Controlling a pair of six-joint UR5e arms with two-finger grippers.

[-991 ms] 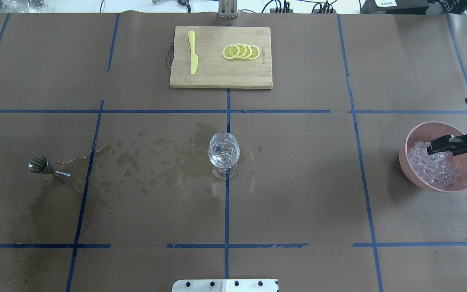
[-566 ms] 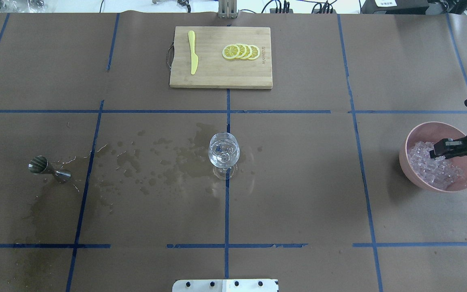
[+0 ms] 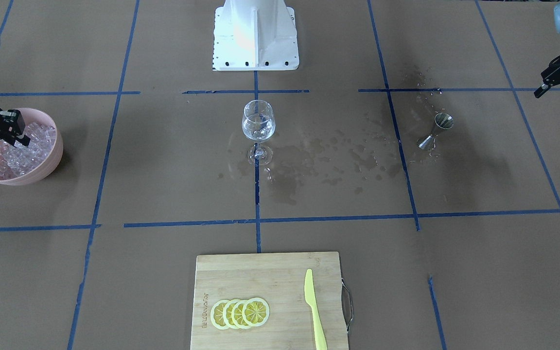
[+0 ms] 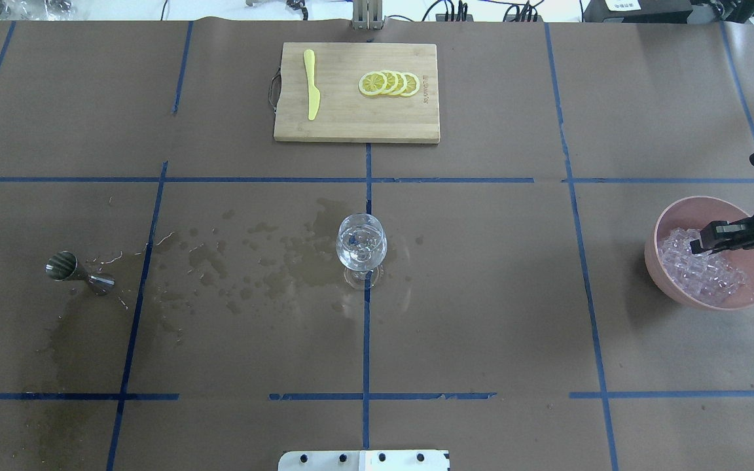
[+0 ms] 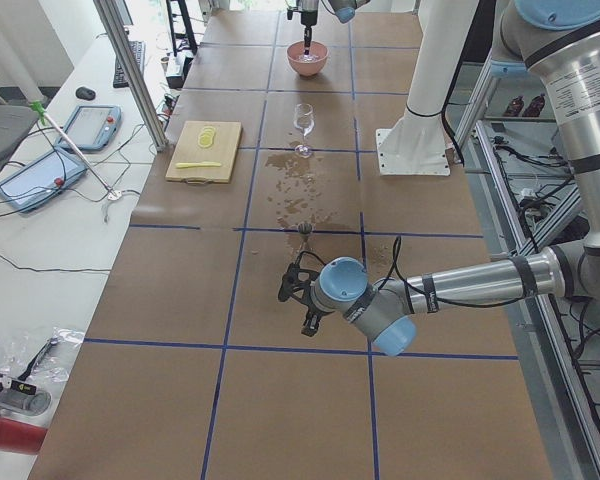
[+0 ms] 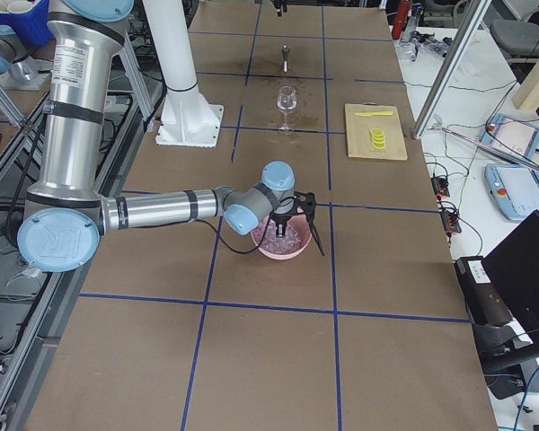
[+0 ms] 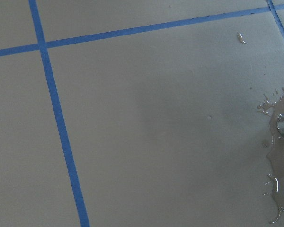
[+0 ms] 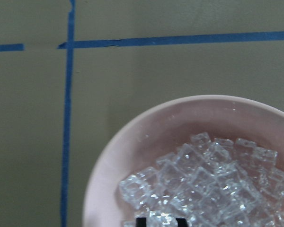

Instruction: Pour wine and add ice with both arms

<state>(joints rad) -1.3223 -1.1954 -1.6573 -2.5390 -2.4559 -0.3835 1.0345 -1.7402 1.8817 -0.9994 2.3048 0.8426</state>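
The clear stemmed glass [image 4: 361,243] stands at the table's middle with a little clear wine [image 3: 258,130] in it. The pink bowl [image 4: 650,256] at the right holds many small clear ice cubes [image 4: 691,265]. My right gripper [image 4: 701,244] reaches into the bowl. In the right wrist view its black fingertips [image 8: 141,222] sit close together on an ice cube among the ice [image 8: 203,175]. My left gripper [image 3: 555,97] hangs open and empty beyond the steel jigger [image 3: 434,130], which stands upright. The left gripper is outside the overhead view.
A bamboo cutting board [image 4: 344,127] at the far side carries a yellow knife [image 4: 311,85] and lemon slices [image 4: 390,84]. Wet patches [image 4: 285,255] spread between the jigger [image 4: 79,271] and the glass. The white base block [image 3: 255,34] stands at my side.
My right gripper's fingers have narrowed on the ice in the bowl. The glass, jigger and board have not moved.
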